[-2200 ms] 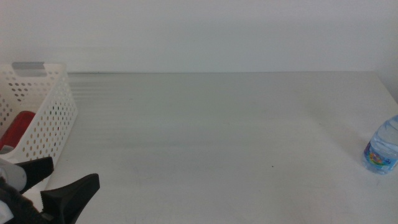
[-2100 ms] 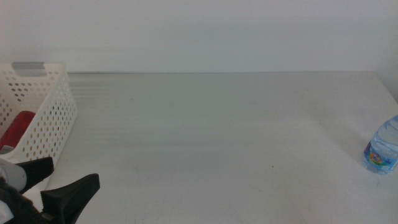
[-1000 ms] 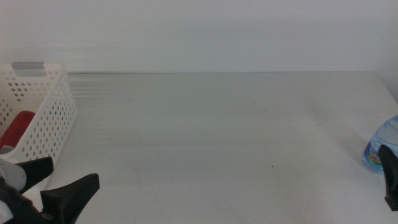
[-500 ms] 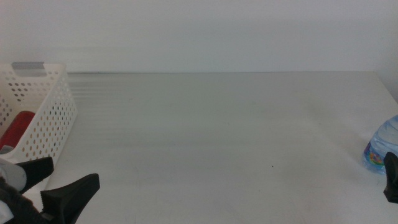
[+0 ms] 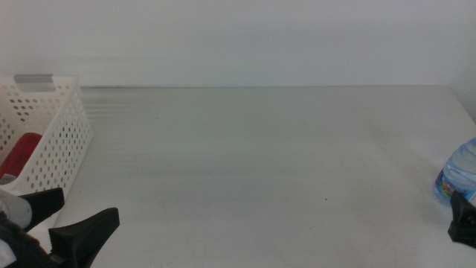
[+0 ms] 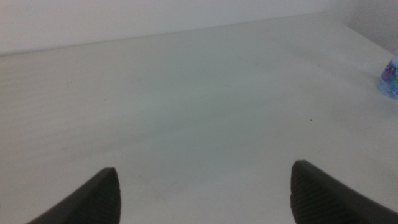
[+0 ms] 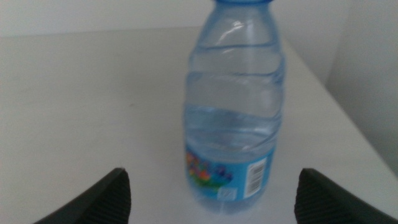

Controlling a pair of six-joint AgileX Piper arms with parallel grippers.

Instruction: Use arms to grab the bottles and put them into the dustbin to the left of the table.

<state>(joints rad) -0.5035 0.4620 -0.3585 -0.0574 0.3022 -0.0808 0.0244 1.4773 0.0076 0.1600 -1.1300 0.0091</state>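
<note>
Since two seconds ago your right gripper [image 7: 211, 208] has reached the water bottle [image 7: 235, 106] at the table's [image 5: 260, 149] right edge; wide open, empty—straddle its label evenly before closing.

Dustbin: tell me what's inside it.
A red can lies inside the dustbin, partly cut off by the picture's edge. Anything deeper is hidden by the wall.

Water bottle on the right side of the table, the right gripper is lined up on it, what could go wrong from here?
The water bottle stands upright close to the table edge, so a push from the open right gripper could tip it off. Its smooth, ribbed wall may slip or crush when squeezed. The dustbin is far across the table beside the waiting left gripper, so a weak grip might drop it on the way.
</note>
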